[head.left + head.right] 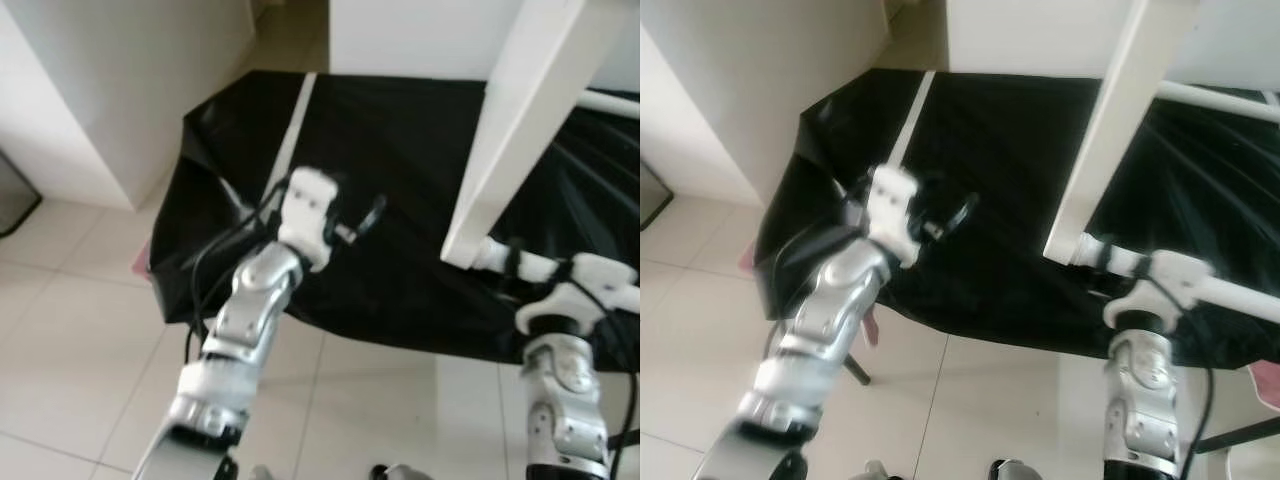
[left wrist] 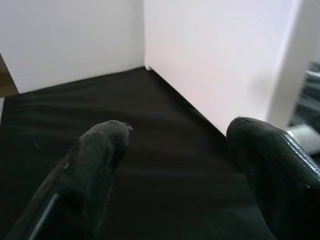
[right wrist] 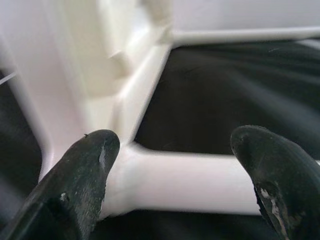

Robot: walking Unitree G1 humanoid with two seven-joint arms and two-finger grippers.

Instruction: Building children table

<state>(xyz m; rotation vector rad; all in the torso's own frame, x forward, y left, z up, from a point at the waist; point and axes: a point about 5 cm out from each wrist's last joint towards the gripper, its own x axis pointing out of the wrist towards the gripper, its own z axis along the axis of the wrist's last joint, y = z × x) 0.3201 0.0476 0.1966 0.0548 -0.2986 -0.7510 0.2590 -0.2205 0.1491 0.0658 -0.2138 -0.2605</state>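
Observation:
A white table leg (image 1: 520, 110) slants down over the black cloth (image 1: 400, 130) to its foot near the cloth's front edge. White rails (image 3: 190, 180) join it there. My right gripper (image 1: 503, 258) sits at that joint; in the right wrist view (image 3: 175, 145) its fingers stand apart, open, with the rail running just beyond the tips. My left gripper (image 1: 362, 218) hovers open over the middle of the cloth, left of the leg, holding nothing. Its wrist view (image 2: 177, 135) looks at a white panel (image 2: 215, 55) standing on the cloth.
A white strip (image 1: 295, 130) lies along the cloth's left part. A white wall block (image 1: 120, 80) stands to the left, with pale tiled floor (image 1: 70, 330) below. Something pink (image 1: 140, 262) peeks from under the cloth's left edge. Another white rail (image 1: 610, 100) crosses at upper right.

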